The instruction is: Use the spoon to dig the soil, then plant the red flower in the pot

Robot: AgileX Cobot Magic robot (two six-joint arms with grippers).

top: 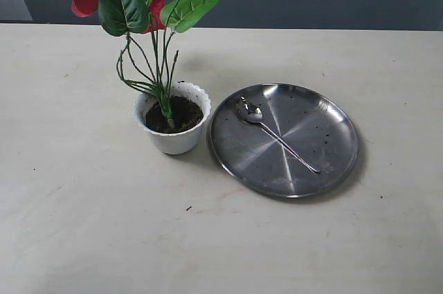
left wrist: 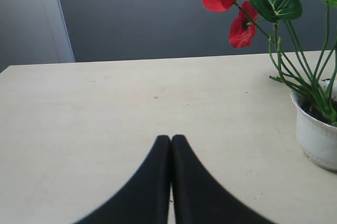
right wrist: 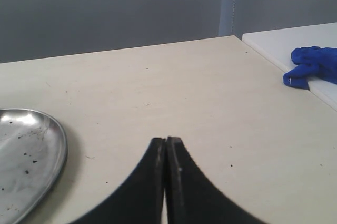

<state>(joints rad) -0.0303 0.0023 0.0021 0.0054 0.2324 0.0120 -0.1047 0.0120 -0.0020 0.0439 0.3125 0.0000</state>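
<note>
white scalloped pot [top: 174, 128]: dark crumbly soil [top: 184, 114], red-bloomed green-leaved flower [top: 138, 10] upright in it | round steel plate [top: 325, 162]: slim silver spoon [top: 275, 135] | my left tool [left wrist: 171, 140], right tool [right wrist: 166, 142]: both pressed together, empty, above counter [top: 83, 211]

The pale table [top: 83, 204] carries the white pot [top: 173, 138] just beside a steel plate [top: 325, 162] (a few dark crumbs [top: 188, 207] lie scattered nearby); a blue cloth [right wrist: 311, 66] rests at its edge.
</note>
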